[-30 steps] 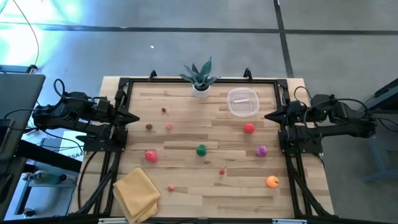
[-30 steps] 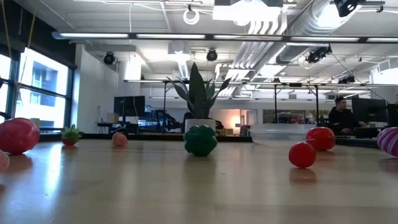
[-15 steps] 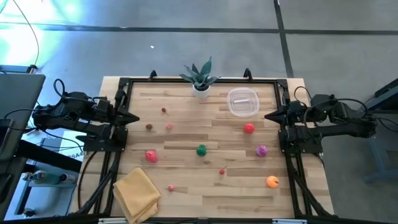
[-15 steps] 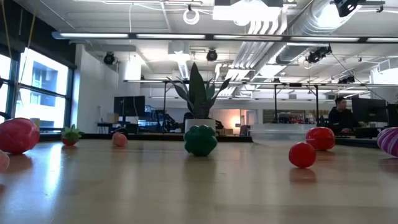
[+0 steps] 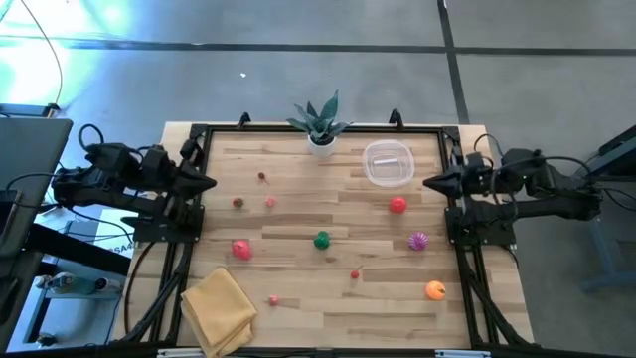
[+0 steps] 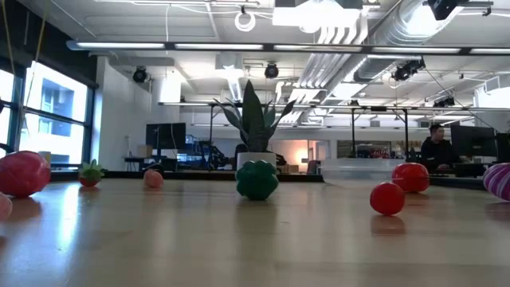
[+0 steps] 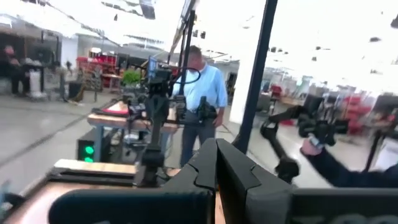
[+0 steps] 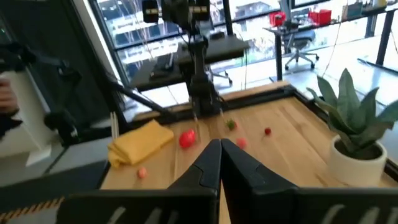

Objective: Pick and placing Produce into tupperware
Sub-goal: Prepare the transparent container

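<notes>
Left gripper [image 5: 209,182] has lifted slightly at the table's left edge, fingers closed, empty; right gripper [image 5: 429,184] closed at right edge; tupperware [image 5: 388,163] empty; produce [image 5: 321,240] scattered.

My bench stands on a grey concrete floor [image 5: 298,60] crossed by dark seams, with bright glare pooling at one corner. Behind it the room opens into a big workshop: white ceiling ducts [image 6: 351,32], strip lights [image 6: 199,46], tall windows [image 6: 48,112] on one side. Desks with monitors [image 6: 163,135] line the far wall, and a person [image 6: 437,147] sits at one. Another person in a light blue shirt [image 7: 202,93] stands among equipment stands, and office chairs [image 8: 301,50] wait by the glass
</notes>
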Robot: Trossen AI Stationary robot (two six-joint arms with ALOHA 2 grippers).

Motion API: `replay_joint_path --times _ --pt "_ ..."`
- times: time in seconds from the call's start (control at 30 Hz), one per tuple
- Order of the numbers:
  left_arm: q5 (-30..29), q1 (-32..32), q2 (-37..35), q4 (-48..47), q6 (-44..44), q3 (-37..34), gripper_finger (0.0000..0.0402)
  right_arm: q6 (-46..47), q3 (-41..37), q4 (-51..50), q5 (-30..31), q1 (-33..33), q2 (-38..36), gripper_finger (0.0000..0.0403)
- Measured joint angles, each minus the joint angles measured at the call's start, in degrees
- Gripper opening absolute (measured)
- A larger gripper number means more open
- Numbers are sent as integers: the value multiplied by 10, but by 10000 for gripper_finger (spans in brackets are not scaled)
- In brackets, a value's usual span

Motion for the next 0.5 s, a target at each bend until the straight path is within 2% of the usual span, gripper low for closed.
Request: replay_joint_path --times 0.13,0.3,0.4,0.5 --pt "-7 0 0 6 -16 0 1 1 0 52 10 0 12 0" --pt "-21 0 0 25 -13 0 1 -29 0 140 64 -4 51 0" --pt "-38 0 3 35 -16 0 1 -34 25 120 120 -29 102 0" --pt "-36 0 23 30 -36 0 1 -29 77 57 149 -75 173 0"
